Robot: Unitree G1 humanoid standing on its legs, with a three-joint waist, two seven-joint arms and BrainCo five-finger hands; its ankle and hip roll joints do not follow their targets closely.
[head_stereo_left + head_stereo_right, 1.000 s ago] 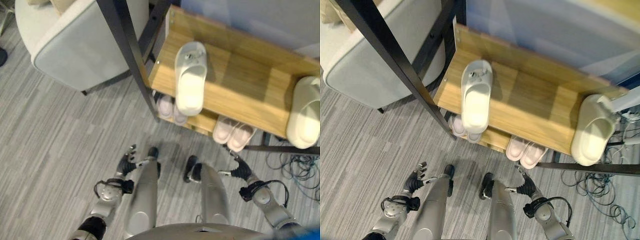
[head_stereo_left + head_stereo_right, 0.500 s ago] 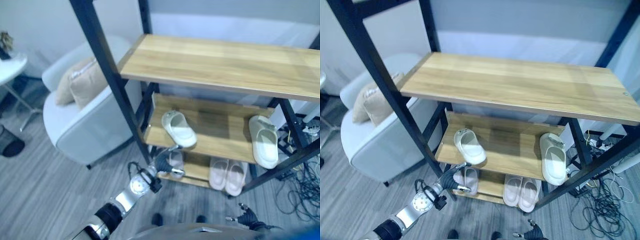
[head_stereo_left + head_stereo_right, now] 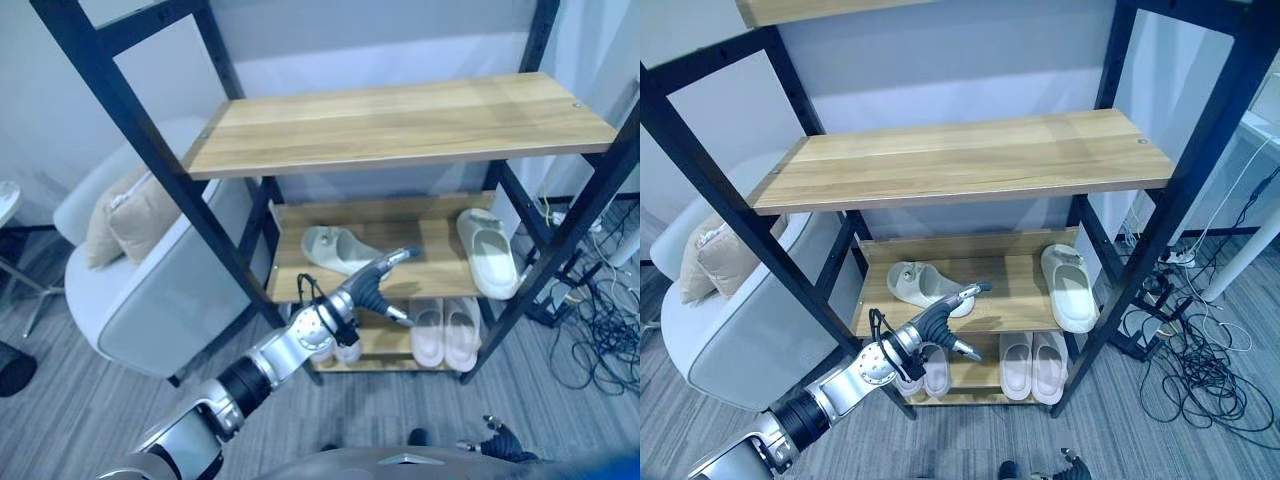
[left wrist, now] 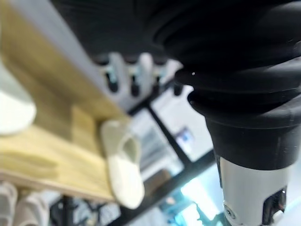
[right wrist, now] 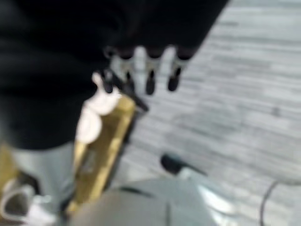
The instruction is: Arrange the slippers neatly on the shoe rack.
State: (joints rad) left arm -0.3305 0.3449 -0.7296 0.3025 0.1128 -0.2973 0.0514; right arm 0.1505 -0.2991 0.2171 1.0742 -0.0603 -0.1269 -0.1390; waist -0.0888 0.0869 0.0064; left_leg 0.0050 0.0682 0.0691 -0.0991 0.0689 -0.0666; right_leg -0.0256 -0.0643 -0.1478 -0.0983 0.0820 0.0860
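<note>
Shoe rack, two cream slippers on middle shelf, pink pairs below

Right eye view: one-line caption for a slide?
Open left robot hand reaching toward the askew slipper on the shoe rack.

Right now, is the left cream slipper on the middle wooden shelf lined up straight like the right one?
No. The left cream slipper lies askew across the middle wooden shelf; the right cream slipper points front to back. The left hand reaches toward it, open.

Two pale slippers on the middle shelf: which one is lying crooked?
The left slipper, the one by the left hand. It lies slanted across the middle shelf, while the right slipper points straight front to back near the right post.
</note>
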